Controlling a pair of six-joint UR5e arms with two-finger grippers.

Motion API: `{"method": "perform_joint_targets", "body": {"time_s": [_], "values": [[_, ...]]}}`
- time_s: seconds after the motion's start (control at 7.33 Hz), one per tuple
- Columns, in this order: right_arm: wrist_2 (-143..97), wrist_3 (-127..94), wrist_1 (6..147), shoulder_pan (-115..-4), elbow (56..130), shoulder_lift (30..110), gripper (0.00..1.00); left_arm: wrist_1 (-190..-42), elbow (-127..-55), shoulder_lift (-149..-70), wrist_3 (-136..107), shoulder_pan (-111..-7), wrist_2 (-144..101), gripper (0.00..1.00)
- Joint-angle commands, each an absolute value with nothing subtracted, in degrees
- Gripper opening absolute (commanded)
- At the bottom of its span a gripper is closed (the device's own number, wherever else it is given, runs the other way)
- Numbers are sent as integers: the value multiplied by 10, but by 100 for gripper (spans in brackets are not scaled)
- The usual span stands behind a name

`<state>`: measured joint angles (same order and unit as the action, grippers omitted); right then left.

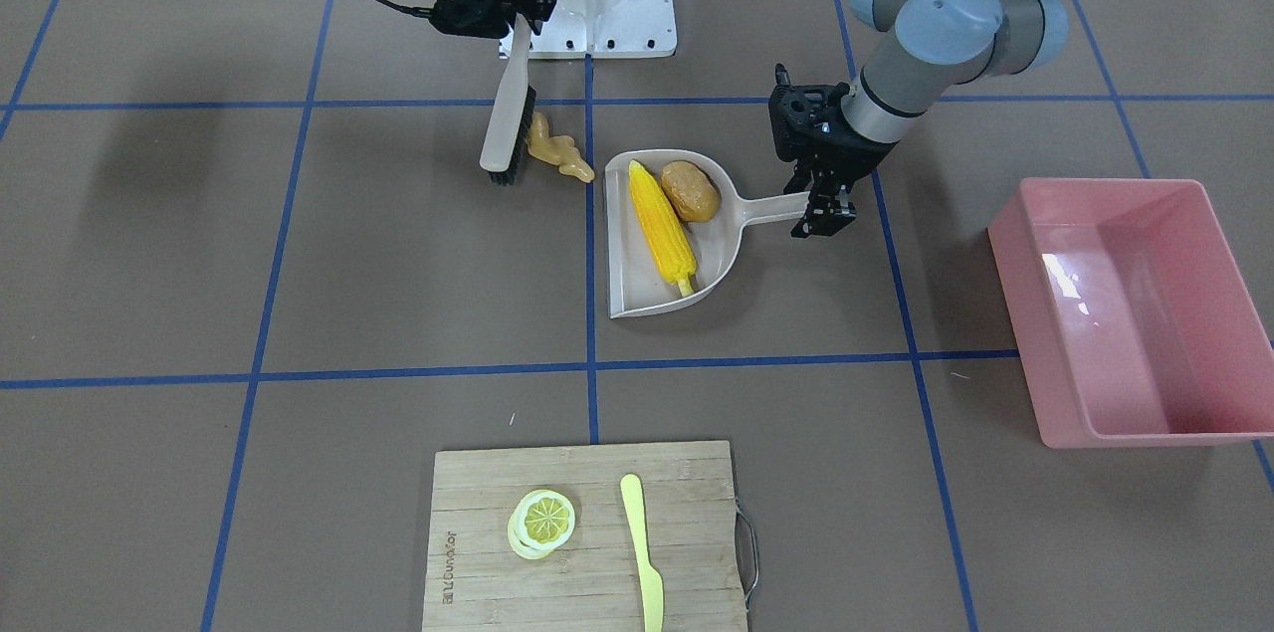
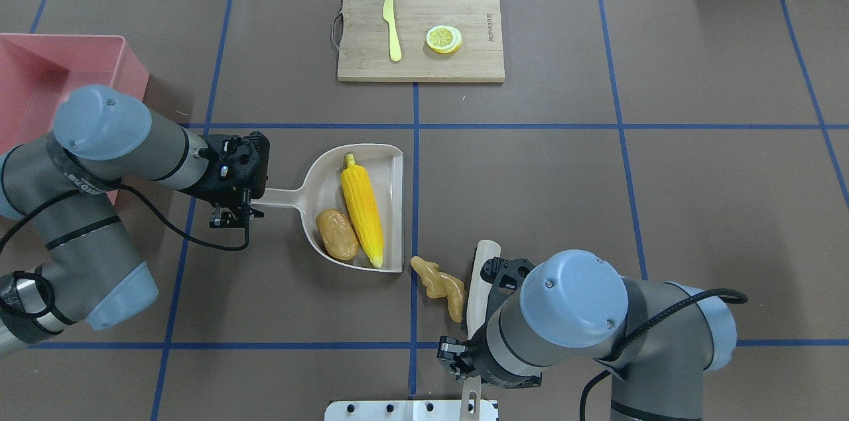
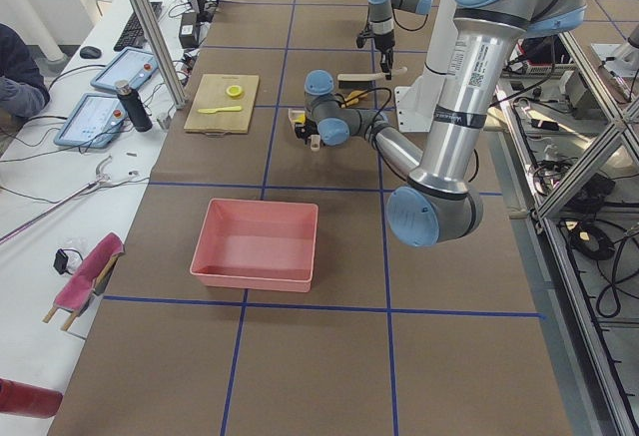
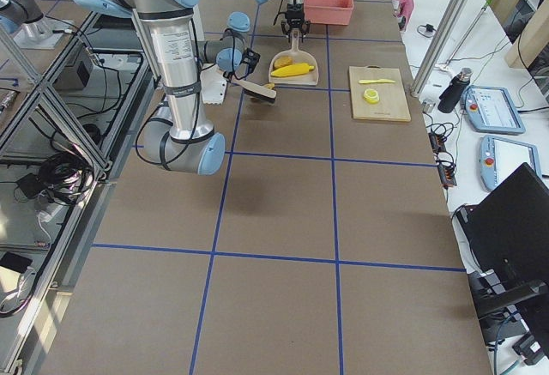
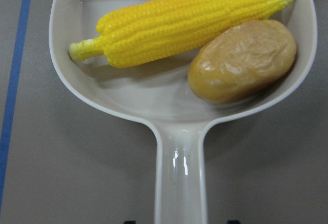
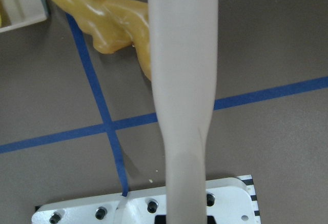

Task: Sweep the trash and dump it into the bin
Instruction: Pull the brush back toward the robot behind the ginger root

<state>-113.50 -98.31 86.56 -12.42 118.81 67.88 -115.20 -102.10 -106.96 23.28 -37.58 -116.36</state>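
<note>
Your beige plastic dustpan, loosely between the left gripper's fingers, holds a long yellow corn cob and glossy brown potato; right gripper clamps a beige brush.

table: brown, blue tape grid | side: white bench, two tablets | frame: metal posts (cables on the floor beyond) | light: even, soft shadows

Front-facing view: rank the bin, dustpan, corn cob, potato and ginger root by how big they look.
1. pink bin
2. dustpan
3. corn cob
4. potato and ginger root: about alike. The ginger is longer but thinner, so I won't rank them.
</note>
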Motion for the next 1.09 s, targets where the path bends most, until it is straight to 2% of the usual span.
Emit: {"method": "perform_joint_targets", "body": {"time_s": [0.0, 0.55, 0.96], "values": [[-1135, -983, 866, -127, 1225, 712, 0, -1151, -1010, -1077, 250, -379, -1159, 53], [-1117, -987, 867, -70, 1213, 711, 0, -1151, -984, -1105, 263, -389, -1159, 53], [-1115, -984, 861, -76, 1191, 703, 0, -1151, -958, -1128, 263, -398, -1160, 53]]}}
